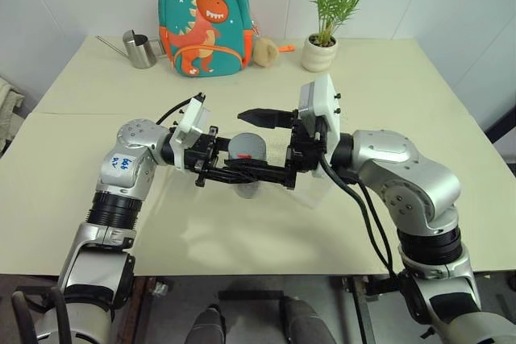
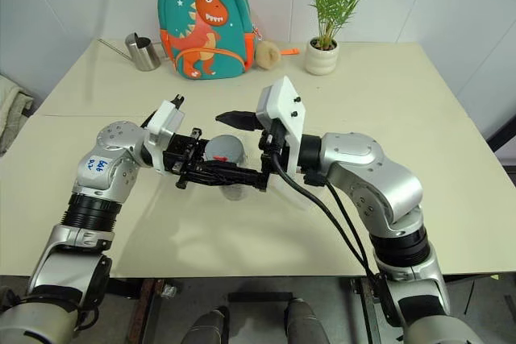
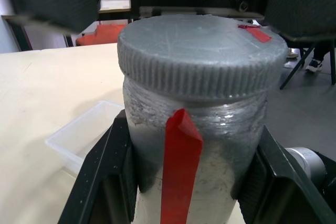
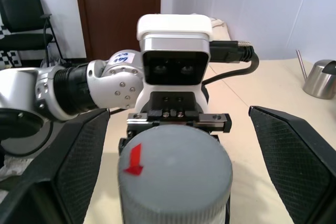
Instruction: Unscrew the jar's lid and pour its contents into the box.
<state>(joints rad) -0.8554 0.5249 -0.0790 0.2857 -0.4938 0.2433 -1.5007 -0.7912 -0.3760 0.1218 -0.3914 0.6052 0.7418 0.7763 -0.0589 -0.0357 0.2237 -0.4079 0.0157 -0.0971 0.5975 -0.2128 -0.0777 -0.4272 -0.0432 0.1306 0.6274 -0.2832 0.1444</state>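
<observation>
The jar (image 3: pixel 194 156) sat upright between your two arms, held up above the table (image 1: pixel 97 199) in front of the robot's chest, its long axis running vertical and its neck pointing up. The lid (image 4: pixel 176 174) was on, threads seated, with the small red mark near its rim, and a strip of red tape hung down the jar's side. I could not make out the contents through the frosted wall.

Your left gripper (image 3: pixel 184 192) was clamped on the jar's body, one black finger pressed to each side. Your right gripper (image 4: pixel 173 182) stood wide apart, one finger on either side of the lid with clear gaps to it, touching nothing.

You were in the unscrewing step, I'd judge, at a regrasp: lid not off, turning hand free. The next move called for closing the right fingers squarely on the ribbed rim, then twisting while the left kept the jar from spinning.

The box (image 3: pixel 84 135) lay on the table just below and beside the jar, so pouring later would need only a tilt toward it.
</observation>
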